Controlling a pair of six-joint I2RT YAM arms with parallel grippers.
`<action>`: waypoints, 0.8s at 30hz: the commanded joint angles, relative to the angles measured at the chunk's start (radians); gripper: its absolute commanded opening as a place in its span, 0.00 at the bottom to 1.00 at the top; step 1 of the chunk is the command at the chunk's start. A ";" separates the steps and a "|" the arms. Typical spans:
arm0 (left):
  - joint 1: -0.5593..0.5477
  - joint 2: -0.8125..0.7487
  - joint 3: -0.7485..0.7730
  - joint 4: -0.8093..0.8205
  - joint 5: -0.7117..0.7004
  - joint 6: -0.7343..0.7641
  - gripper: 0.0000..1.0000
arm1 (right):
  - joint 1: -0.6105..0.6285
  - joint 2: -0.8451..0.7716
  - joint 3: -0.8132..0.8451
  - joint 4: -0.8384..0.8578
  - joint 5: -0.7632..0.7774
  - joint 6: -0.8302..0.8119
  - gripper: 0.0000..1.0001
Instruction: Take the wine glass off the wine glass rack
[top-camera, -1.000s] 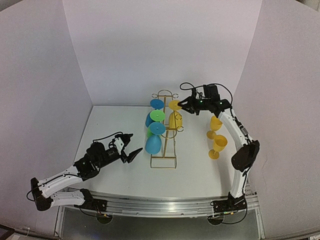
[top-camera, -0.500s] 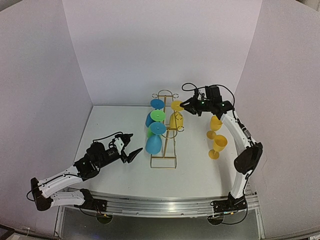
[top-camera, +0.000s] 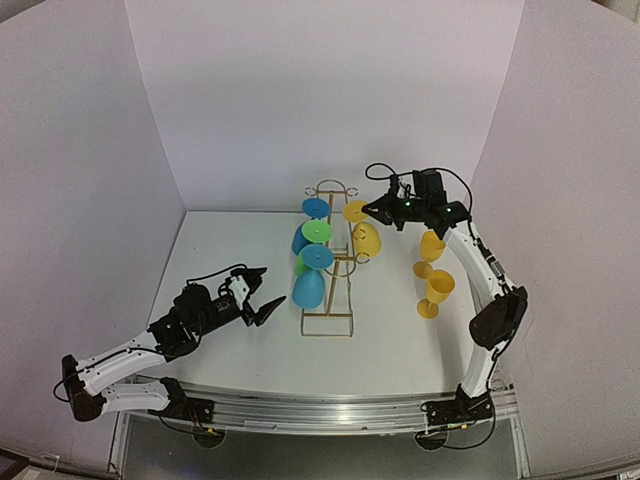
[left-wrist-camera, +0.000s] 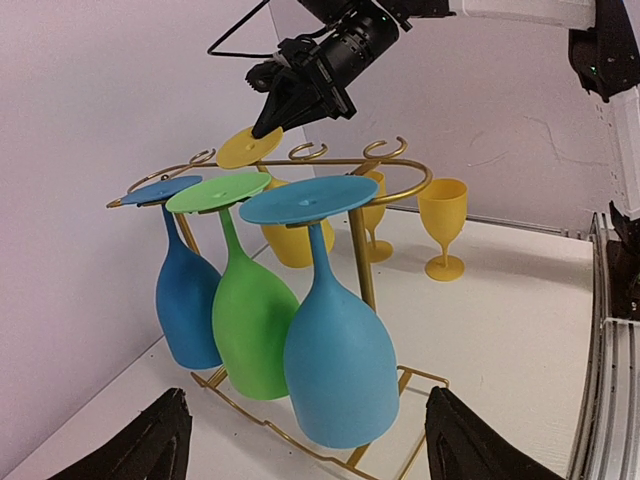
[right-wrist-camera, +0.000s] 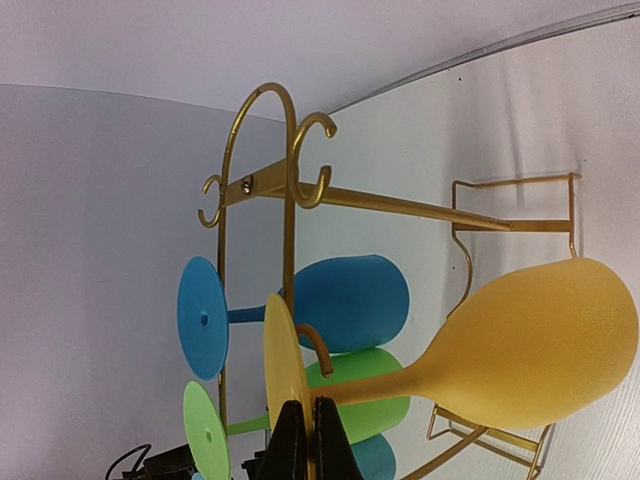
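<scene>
right pincer: now shut tight, with the tips nipping the edge of the foot disc of the yellow wine glass. A second ago the jaws were still part open around that edge.
what changed: the grip closed, and the glass's bowl, which hung straight down a second ago, is now kicked out sideways and tilted. The pincer has barely shifted.
yellow wine glass: hangs upside down right under the pincer tips, foot at the tips and bowl slanting down and away from them. The foot looks to be still at the far end of the wine glass rack, so it reads as gripped but not yet off.
wine glass rack: just beside the pincer on its tip side. Its rail runs from the tips toward the robot's bases.
other hung glasses: dark blue glass, green glass and light blue glass hang past the tips on the rack's opposite side, untouched.
standing yellow glasses: two on the table, below and behind the pincer's wrist, apart from the rack.
left pincer: spread wide and holding nothing, well apart from the right pincer across the rack.
meaning for the task: the grasp looks secured. My read is that the foot must next slide out of the rail's open end. The thin edge pinch and swinging bowl bring a risk of slipping.
</scene>
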 joint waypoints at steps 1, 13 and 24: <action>0.003 -0.007 0.022 0.025 0.012 0.009 0.80 | -0.010 -0.040 0.002 -0.036 0.032 0.015 0.00; 0.004 -0.014 0.019 0.023 0.030 0.016 0.80 | -0.035 -0.070 0.023 -0.020 0.009 0.111 0.00; 0.004 -0.018 0.018 0.021 0.042 0.020 0.80 | -0.041 -0.117 0.019 0.004 0.063 0.124 0.00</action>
